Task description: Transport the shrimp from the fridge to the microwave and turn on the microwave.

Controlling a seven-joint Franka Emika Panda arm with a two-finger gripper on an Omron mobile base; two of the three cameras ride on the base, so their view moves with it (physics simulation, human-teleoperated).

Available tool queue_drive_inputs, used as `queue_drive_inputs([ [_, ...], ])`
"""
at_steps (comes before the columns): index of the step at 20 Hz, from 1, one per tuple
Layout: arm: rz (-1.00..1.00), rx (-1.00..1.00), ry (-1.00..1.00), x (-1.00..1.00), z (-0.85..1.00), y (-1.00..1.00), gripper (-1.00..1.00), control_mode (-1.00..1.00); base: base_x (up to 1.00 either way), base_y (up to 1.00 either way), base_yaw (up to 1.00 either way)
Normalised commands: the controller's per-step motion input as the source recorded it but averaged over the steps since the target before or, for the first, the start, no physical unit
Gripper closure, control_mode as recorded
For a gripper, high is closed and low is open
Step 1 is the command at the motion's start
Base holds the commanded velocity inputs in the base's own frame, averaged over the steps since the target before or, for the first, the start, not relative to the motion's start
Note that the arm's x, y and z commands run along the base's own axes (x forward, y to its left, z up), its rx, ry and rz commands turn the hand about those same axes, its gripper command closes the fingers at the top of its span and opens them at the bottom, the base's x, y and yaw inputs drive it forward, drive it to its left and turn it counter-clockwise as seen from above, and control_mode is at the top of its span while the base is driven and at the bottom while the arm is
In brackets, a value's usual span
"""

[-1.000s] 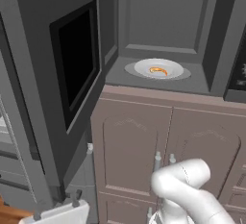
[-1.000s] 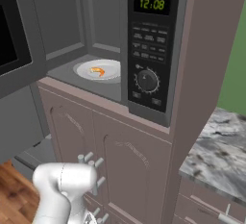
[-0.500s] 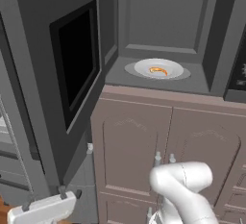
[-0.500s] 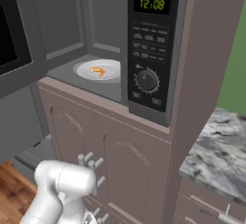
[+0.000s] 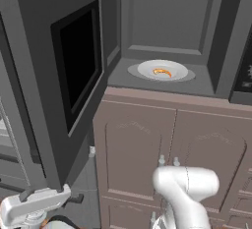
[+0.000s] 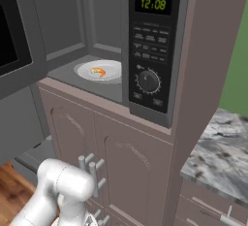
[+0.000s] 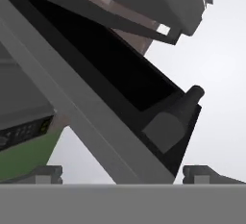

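Observation:
The microwave (image 5: 167, 31) stands open, its door (image 5: 74, 66) with the black window swung out to the left. Inside, the orange shrimp (image 5: 161, 72) lies on the round white plate (image 5: 147, 67), also seen as shrimp (image 6: 98, 71) on plate (image 6: 116, 66). My gripper (image 5: 59, 199) hangs low at the left, below the open door and far from the shrimp. In the hand view my gripper (image 7: 127, 175) is open, fingertips (image 7: 48, 172) wide apart with nothing between them, looking up at the door's underside and its dark bar handle (image 7: 173, 115).
The control panel (image 6: 151, 50) has a clock reading 12:08 and a round dial (image 6: 147, 80). Mauve cabinet doors (image 5: 172, 159) with small handles sit under the microwave. A marble counter (image 6: 218, 157) lies to the right. Wooden floor (image 6: 12, 191) shows lower left.
My hand has swung left and a little upward under the open microwave door, and the elbow has shifted with it. Shrimp, plate and door have not moved.

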Motion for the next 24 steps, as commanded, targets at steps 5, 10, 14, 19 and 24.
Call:
queue_drive_inputs([
  [5, -0.04, 0.14, -0.11, 0.19, 0.11, 0.0, -1.0, -1.0, 0.0, 0.0, 0.0],
  [10, -0.05, 0.05, -0.06, 0.2, 0.13, 0.0, -1.0, -1.0, 0.0, 0.0, 0.0],
  [14, -0.09, 0.05, -0.02, 0.06, 0.32, 0.0, -1.0, -1.0, 0.0, 0.0, 0.0],
  [19, -0.1, 0.07, 0.0, 0.0, 0.45, 0.0, -1.0, -1.0, 0.0, 0.0, 0.0],
  [24, -0.03, 0.05, -0.03, 0.0, 0.36, -0.25, -1.0, -1.0, 0.0, 0.0, 0.0],
])
